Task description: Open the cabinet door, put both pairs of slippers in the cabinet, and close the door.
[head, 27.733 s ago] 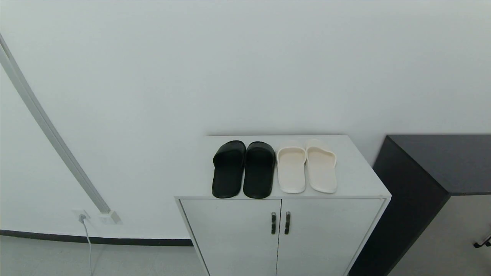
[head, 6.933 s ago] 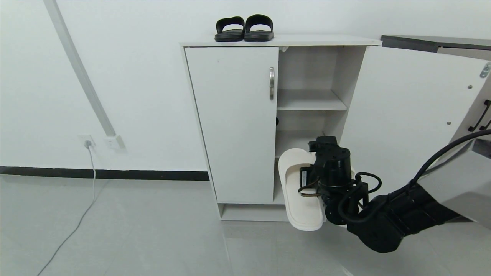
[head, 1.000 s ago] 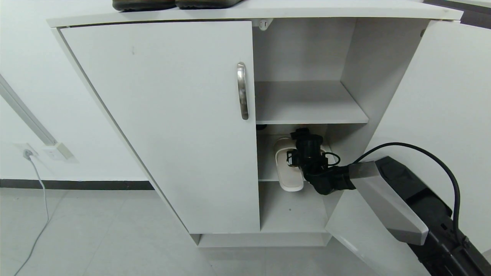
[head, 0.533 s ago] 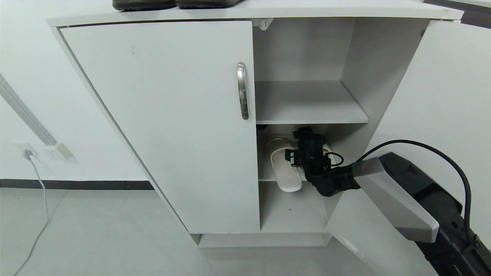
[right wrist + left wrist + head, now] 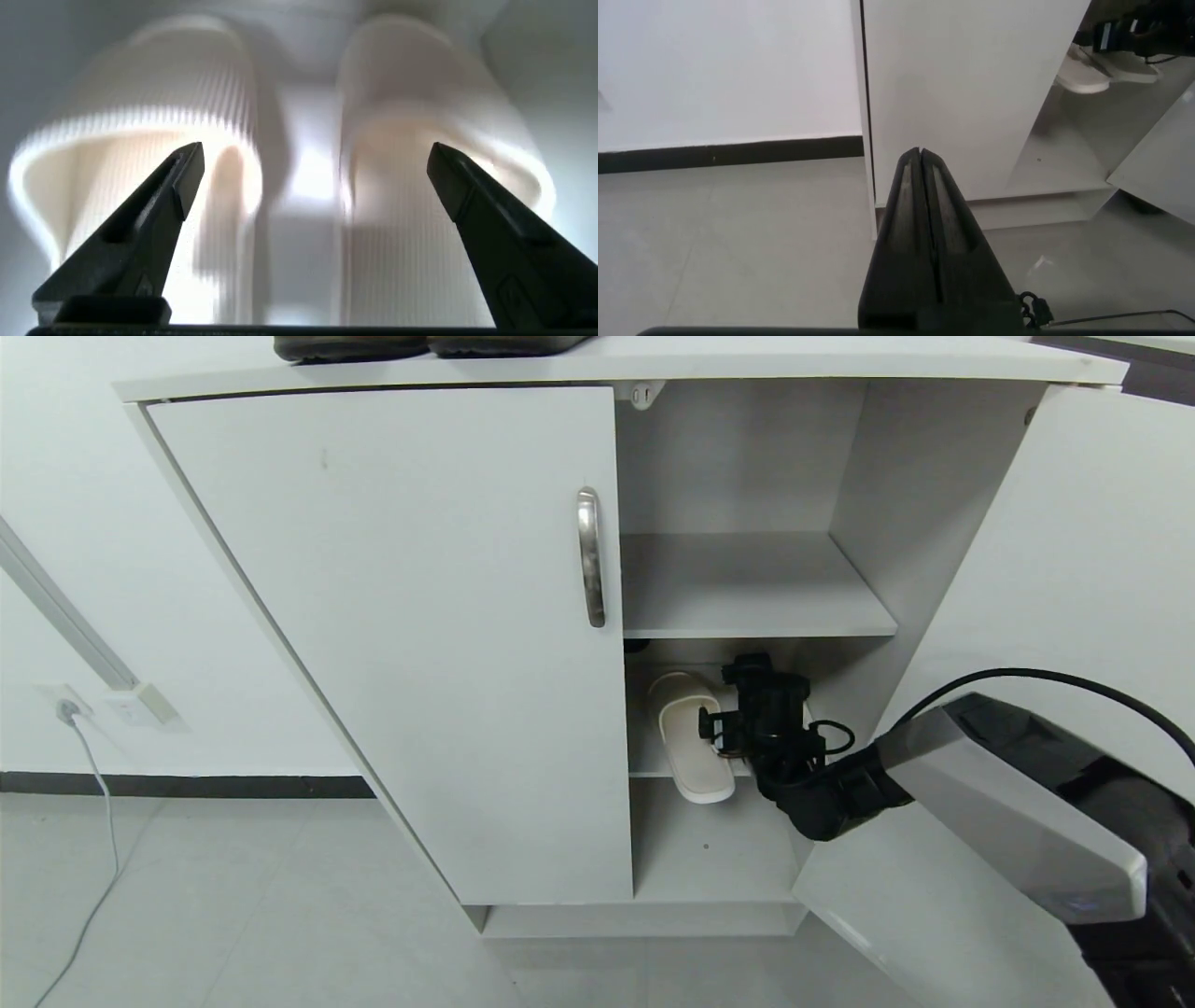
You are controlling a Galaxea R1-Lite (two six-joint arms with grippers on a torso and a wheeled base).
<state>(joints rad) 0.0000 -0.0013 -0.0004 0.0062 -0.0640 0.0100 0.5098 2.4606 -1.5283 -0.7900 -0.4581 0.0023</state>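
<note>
White cabinet (image 5: 840, 369) against a pale wall, viewed from the front. Left door (image 5: 401, 635) closed, with an upright metal handle (image 5: 588, 558) near its inner edge. Right door (image 5: 1074, 551) swung wide open, showing the shelves inside. Upper shelf (image 5: 747, 588) bare.

Pair of white slippers (image 5: 686, 751) lying side by side on the middle shelf, toes toward the back, with the heel of the left one jutting a little past the shelf's front edge. Pair of black slippers (image 5: 350, 347) resting on the cabinet top, above the closed door.

Right claw (image 5: 315, 154) reaching into the middle shelf opening, just in front of the white slippers. Fingers (image 5: 154, 219) spread wide, one before each slipper, gripping nothing. Contact with the slippers impossible to judge.

Left claw (image 5: 920, 159) hanging low over the grey floor (image 5: 738, 243), well apart from the cabinet. Fingers pressed flat together, with nothing between them.

Wall socket (image 5: 65, 711) at the far left, with a cable (image 5: 93, 859) trailing down across the floor.
</note>
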